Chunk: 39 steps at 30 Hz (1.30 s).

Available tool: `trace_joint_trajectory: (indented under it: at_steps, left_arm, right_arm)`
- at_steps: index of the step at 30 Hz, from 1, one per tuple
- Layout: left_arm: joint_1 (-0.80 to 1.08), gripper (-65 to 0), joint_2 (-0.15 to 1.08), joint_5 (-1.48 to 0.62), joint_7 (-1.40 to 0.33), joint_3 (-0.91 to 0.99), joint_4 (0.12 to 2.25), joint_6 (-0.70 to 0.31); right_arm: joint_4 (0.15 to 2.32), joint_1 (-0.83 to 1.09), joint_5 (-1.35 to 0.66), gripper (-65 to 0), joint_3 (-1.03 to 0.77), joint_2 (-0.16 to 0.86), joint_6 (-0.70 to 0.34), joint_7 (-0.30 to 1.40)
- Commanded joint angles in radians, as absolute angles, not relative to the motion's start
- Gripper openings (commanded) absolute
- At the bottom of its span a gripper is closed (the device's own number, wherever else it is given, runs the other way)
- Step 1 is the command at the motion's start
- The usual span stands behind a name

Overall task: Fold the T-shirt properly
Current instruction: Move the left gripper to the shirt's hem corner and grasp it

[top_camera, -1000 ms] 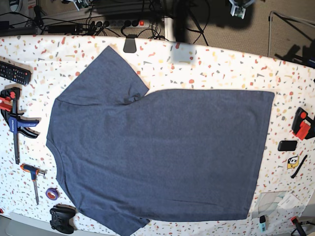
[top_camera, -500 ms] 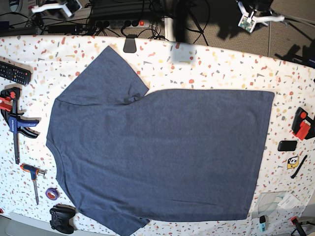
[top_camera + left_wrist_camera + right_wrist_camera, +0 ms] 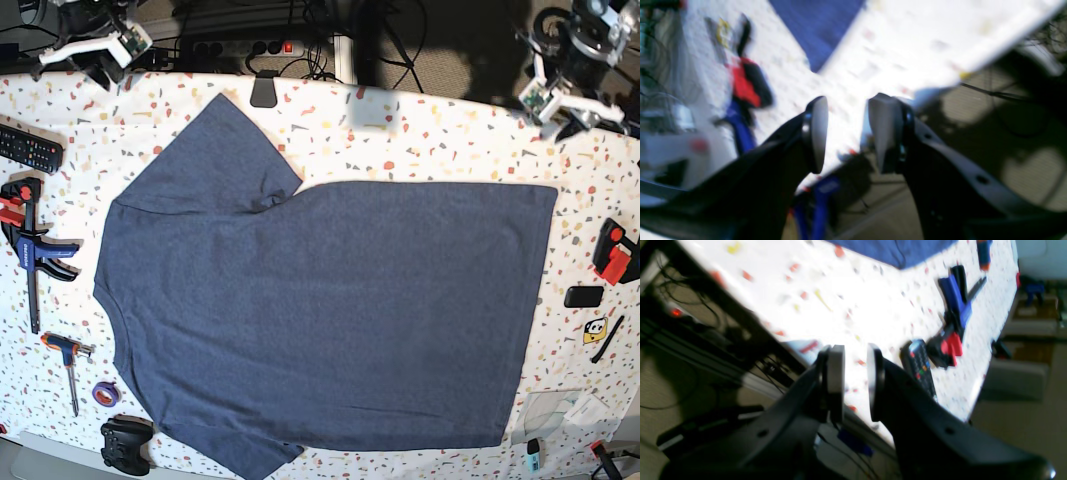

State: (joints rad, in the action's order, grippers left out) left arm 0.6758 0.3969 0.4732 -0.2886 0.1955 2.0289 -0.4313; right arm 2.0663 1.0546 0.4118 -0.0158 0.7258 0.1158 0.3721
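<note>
while the t-shirt (image 3: 330,310) lies flat and unfolded across the table (image 3: 450,130), the left gripper (image 3: 846,133) and right gripper (image 3: 855,383), both slightly parted and empty, should descend on matching edges.

Both wrist views are blurred; the T-shirt (image 3: 820,30) is cut off.

Remote control (image 3: 29,148) at speckled table's (image 3: 440,140) left edge; below it blue clamp (image 3: 35,250), screwdriver (image 3: 68,365), purple tape roll (image 3: 106,393), black gamepad (image 3: 126,445).
</note>
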Motion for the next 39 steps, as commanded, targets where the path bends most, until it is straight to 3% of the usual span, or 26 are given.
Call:
trace_joint_trajectory:
  at_steps: [1, 10, 25, 28, 34, 37, 39]
  left_arm:
    - [0.669, -41.7, 0.424, 0.472, -0.274, 0.201, 2.046, -0.442]
    - [0.492, -41.7, 0.493, 0.472, -0.239, 0.132, 1.956, -0.491]
    - [0.224, -41.8, 0.530, 0.636, -0.315, -0.171, 1.573, -0.479]
    - [0.197, -41.8, 0.530, 0.681, -0.315, -0.199, 1.509, -0.426]
    - [0.136, -41.8, 0.533, 0.679, -0.314, -0.198, 1.467, -0.426]
    - [0.117, -42.8, 0.532, 0.665, -0.322, -0.198, 1.467, -0.532]
    - [0.116, -47.5, 0.532, 0.640, -0.325, -0.198, 1.467, -0.591]
  right_arm:
    - [2.084, 1.055, 0.415, -52.8, -0.020, 0.734, 0.138, 0.384]
    - [2.084, 1.022, 0.412, -52.8, -0.020, 0.734, 0.246, 0.430]
    - [2.084, 1.000, 0.412, -52.9, -0.020, 0.734, 0.249, 0.453]
    - [2.084, 1.000, 0.412, -52.9, -0.020, 0.734, 0.254, 0.453]
    - [2.084, 0.997, 0.412, -52.9, -0.020, 0.734, 0.255, 0.453]
    - [2.084, 0.997, 0.413, -52.9, -0.020, 0.734, 0.254, 0.453]
    - [2.084, 0.997, 0.413, -52.9, -0.020, 0.734, 0.254, 0.453]
